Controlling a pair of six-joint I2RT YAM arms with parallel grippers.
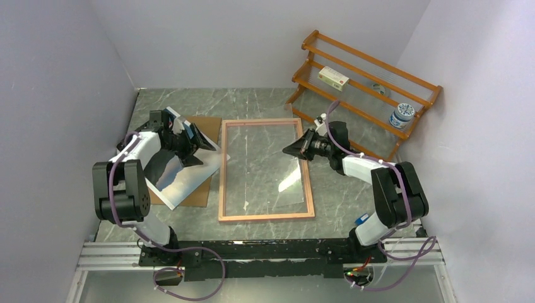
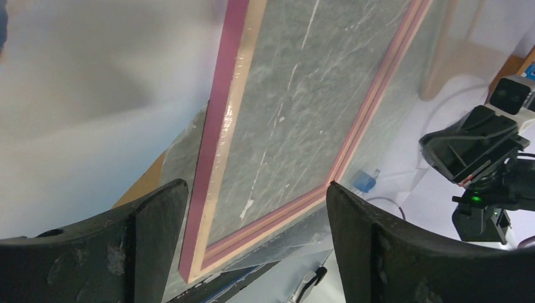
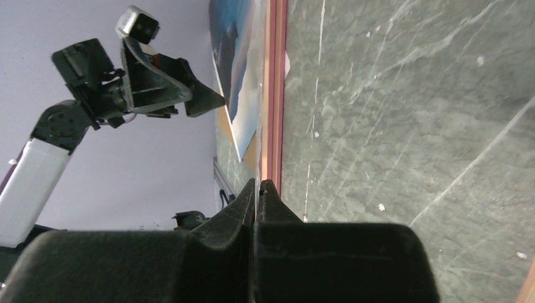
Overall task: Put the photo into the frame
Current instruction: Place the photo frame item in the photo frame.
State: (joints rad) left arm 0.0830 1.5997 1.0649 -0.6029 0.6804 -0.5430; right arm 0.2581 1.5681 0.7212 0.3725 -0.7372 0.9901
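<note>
Paper, thin and limp: that is how I rate the photo (image 1: 186,180).

Top view: the photo lies left of the frame (image 1: 222,183), on a brown backing board (image 1: 202,196). One corner reaches under the frame's left rail, its tip showing inside the frame. The frame lies flat on the grey marble table (image 1: 252,104) with a clear sheet (image 1: 289,182) held up over it by the right gripper. The left gripper (image 1: 205,144) hangs over the photo's far end. The right gripper (image 1: 287,151) reaches in over the frame's right rail. An orange rack (image 1: 369,85) with a box (image 1: 334,78) and a jar (image 1: 402,115) stands behind the right arm, well apart from the work.

Left wrist view: fingers (image 2: 126,246) spread wide, nothing between them. The frame's corner shows beyond. A pale blur at upper left may be the print.

Right wrist view: right gripper pinched fully closed on the edge of the clear sheet, tip lined up with a pink rail beyond.

Judgement: the print will sag and crease if pinched mid-sheet, so I would take an edge or corner and carry it low. The frame looks light and may skate on the marble. In the way are the raised left rail and the right gripper over the opening.
</note>
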